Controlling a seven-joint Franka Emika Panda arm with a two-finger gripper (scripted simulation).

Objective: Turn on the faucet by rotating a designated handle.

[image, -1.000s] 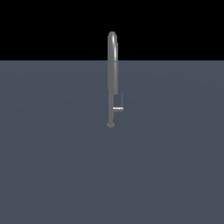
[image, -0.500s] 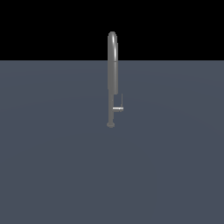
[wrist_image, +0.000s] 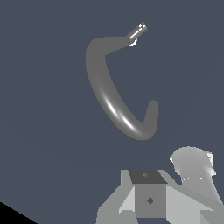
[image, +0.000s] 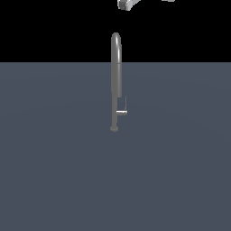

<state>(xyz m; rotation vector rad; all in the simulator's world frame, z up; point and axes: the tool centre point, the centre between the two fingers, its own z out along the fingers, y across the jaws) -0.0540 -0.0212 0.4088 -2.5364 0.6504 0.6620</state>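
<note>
Overall, faucet [image: 116, 76] stands upright on flat grey floor [image: 54, 171], black backdrop behind; handle [image: 122, 111] beside its lower pipe. Gripper [image: 127, 4] well above faucet; opening indeterminate.

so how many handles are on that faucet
1. The handle sticks out low on the faucet, toward the exterior view's right, just above the base. The wrist view shows the same one. Another behind the pipe can't be ruled out.

Faucet [image: 116, 81] stands upright at frame centre on worktop [image: 54, 171]. Handle [image: 122, 110] juts from its lower pipe twd ext. view's right. Claw [image: 127, 4] at top edge, above faucet, well apart.
</note>
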